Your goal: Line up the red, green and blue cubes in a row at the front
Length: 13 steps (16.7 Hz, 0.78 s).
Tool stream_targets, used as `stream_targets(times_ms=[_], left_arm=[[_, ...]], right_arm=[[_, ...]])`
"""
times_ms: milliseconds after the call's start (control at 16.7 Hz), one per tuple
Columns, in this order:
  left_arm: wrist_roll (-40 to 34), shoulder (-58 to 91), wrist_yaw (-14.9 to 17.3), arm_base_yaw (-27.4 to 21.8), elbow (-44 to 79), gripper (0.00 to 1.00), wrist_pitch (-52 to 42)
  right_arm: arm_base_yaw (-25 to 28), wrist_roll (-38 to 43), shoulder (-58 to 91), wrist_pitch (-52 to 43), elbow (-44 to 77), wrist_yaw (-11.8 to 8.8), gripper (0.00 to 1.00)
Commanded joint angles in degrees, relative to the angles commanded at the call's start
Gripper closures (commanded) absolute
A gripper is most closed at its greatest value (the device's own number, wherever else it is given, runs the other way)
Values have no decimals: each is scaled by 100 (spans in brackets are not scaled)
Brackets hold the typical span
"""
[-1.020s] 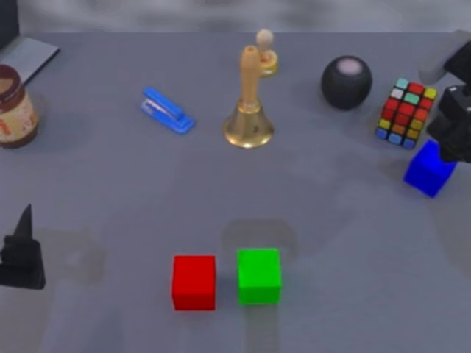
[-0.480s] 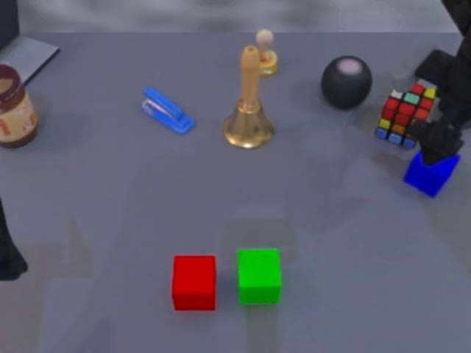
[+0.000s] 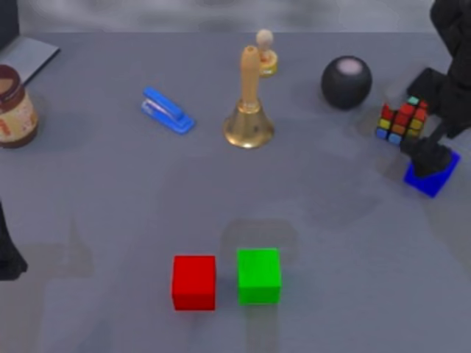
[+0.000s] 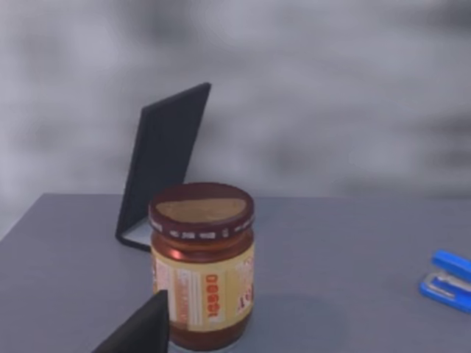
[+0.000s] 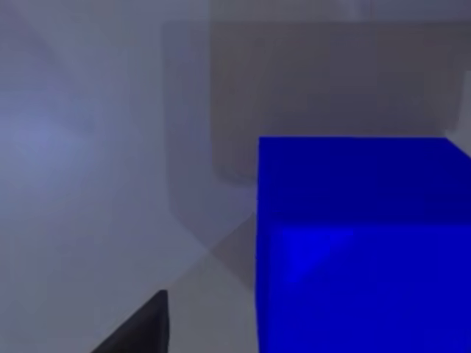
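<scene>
Red cube (image 3: 193, 282): sitting at the front of the table, a little left of centre, already in its place in the row.

Green cube (image 3: 259, 275): resting just beside the red one on its right, a narrow gap between them, leaving room further right for the third.

Blue cube (image 3: 434, 176): lying far out at the table's right side, well apart from the other two, partly hidden under the right arm; filling much of the right wrist view (image 5: 364, 243), so the camera is hanging very close over it.

Right gripper (image 3: 428, 156): hanging directly over the blue cube, seemingly to take it from above; finger spread not visible, so impossible to tell whether open, closed or gripping.

Left gripper (image 3: 9, 257): parked at the table's left edge, out of the way, facing a jar (image 4: 202, 265) and a dark panel (image 4: 163, 162) in its wrist view; finger state not showing either.

Puzzle cube (image 3: 402, 121): standing just beside the blue cube, close enough to be nudged during a careless grasp.

Bystanders: bell (image 3: 249, 103), stapler (image 3: 167, 110), black sphere (image 3: 346, 81) and a small wooden peg (image 3: 266, 51) spread across the back, clear of the front row.

Step in hand: probably securing the blue cube, then carrying it to the spot right of green.
</scene>
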<state>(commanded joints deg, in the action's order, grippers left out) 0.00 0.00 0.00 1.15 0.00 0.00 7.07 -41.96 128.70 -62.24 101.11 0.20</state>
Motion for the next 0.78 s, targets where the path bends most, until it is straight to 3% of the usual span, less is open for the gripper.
stream_targets(times_ms=[240, 480, 780], left_arm=[[0, 0, 0, 0, 0, 0, 0], [0, 0, 0, 0, 0, 0, 0], [0, 0, 0, 0, 0, 0, 0]], right_arm=[[11, 13, 261, 790, -532, 3, 0], [12, 14, 284, 843, -577, 3, 0], [12, 14, 284, 843, -577, 3, 38]])
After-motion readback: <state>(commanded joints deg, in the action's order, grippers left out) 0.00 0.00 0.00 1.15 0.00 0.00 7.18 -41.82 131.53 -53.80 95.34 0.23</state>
